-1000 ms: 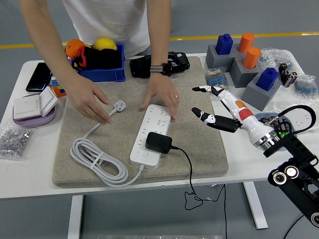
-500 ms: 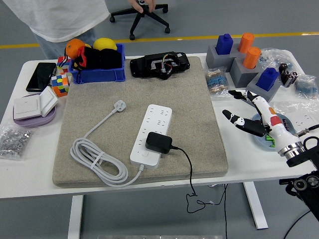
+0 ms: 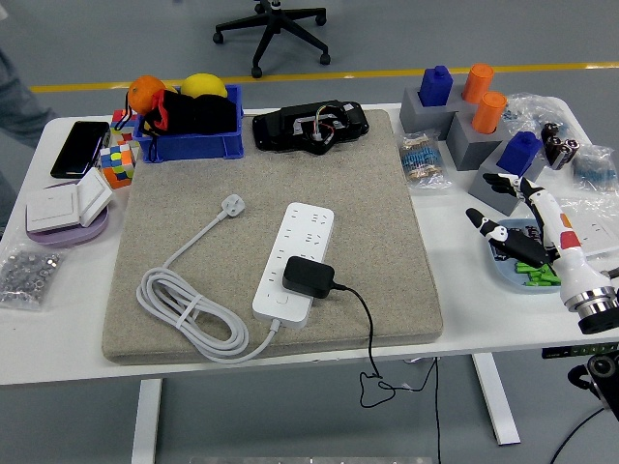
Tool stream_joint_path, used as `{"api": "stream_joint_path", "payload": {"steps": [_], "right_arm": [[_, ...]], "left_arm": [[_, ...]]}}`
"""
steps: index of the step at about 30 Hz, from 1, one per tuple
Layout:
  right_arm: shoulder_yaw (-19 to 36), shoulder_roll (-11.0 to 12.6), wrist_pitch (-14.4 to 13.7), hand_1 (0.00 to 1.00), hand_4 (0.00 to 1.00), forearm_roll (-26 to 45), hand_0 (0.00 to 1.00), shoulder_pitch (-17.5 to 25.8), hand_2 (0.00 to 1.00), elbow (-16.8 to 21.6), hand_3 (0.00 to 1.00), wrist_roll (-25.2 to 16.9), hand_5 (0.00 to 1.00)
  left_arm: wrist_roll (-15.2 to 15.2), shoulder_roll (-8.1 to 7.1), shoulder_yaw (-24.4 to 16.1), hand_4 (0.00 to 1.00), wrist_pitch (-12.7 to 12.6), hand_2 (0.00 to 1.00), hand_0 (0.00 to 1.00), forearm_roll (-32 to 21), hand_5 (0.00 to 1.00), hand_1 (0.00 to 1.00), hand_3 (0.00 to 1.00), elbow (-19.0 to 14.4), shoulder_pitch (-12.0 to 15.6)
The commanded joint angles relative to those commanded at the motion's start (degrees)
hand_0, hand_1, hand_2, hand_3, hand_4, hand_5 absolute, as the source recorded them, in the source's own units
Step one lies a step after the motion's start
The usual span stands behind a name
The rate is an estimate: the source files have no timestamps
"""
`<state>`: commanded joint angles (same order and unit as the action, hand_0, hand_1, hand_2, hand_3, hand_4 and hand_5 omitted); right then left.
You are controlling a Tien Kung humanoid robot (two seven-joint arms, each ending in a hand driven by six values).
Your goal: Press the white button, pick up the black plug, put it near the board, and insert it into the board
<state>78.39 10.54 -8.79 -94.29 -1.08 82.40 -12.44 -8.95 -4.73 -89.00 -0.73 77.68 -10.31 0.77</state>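
A white power strip [image 3: 295, 259], the board, lies on the grey felt mat [image 3: 377, 222] at the middle of the table. The black plug [image 3: 308, 277] sits on the strip's near end, its black cable [image 3: 366, 333] trailing off the table's front edge. I can make out the white button on the strip. The strip's white cord [image 3: 189, 314] coils at the mat's left, ending in a white plug [image 3: 231, 204]. My right hand [image 3: 511, 224] hovers far right over a blue dish [image 3: 515, 268], fingers spread, holding nothing. The left arm is out of view.
A blue bin [image 3: 193, 140] with fruit and a black device [image 3: 309, 126] stand at the back. Grey blocks with blue and orange pegs [image 3: 469, 116] fill the back right. A Rubik's cube [image 3: 116, 161], phone [image 3: 77, 148], wall switches [image 3: 66, 203] and a bag of nuts [image 3: 24, 274] lie left.
The person, whose hands rested by the strip a second ago, has left the table. My right hand has pulled back to the right, from over the mat's edge to above the blue dish.
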Motion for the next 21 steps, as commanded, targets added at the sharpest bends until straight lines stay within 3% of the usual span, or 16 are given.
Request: {"api": "stream_joint_path", "payload": {"steps": [21], "right_arm": [[7.2, -2.9, 1.6, 0.789, 0.894, 0.3, 0.886, 5.8, 0.763, 2.8, 0.771, 0.2, 0.586]], "left_arm": [[-0.4, 0.48, -0.6, 0.604, -0.6, 0.510, 0.471, 1.0, 0.251, 0.496, 0.570, 0.0, 3.1]]}}
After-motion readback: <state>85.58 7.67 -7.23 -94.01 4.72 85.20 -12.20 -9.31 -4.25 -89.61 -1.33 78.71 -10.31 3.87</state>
